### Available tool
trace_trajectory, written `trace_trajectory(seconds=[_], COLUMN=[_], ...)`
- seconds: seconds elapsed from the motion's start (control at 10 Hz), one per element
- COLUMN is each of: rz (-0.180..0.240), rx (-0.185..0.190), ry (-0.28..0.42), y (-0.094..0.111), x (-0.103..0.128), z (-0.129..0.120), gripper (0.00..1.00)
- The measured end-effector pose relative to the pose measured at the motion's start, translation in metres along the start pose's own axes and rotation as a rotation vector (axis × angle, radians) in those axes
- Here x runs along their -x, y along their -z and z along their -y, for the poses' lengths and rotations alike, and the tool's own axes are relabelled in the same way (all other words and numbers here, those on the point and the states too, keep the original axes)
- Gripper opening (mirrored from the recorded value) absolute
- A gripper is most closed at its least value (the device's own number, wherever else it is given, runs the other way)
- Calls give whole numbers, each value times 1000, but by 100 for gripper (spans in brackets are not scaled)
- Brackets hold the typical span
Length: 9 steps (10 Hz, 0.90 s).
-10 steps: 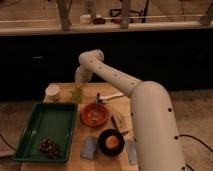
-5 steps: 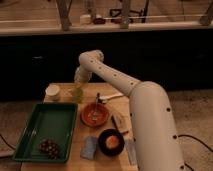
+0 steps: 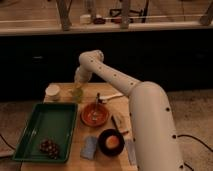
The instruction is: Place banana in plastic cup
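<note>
White jointed arm reaches to the far left part of the wooden desk (image 3: 102, 92). Gripper (image 3: 78, 85), i.e. the jaws, sits directly above the short translucent yellow-green plastic cup (image 3: 77, 94); their state: cannot tell. Pale yellow banana not discernible; orientation unreadable. White round cup (image 3: 52, 91) just left of the plastic cup. Orange round bowl (image 3: 95, 114) mid-desk; green rectangular tray (image 3: 46, 129) at the left edge.

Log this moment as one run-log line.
phase: at cup | gripper: over plastic cup, far left of table | banana: not visible | white cup: left of plastic cup
</note>
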Motion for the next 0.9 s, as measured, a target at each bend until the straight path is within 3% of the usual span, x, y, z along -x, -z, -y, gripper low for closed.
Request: trace_trajectory(seconds=[0.9], rz=[23], rx=[14], ry=[-5], y=[-2], x=[1], z=[-1], gripper=[1])
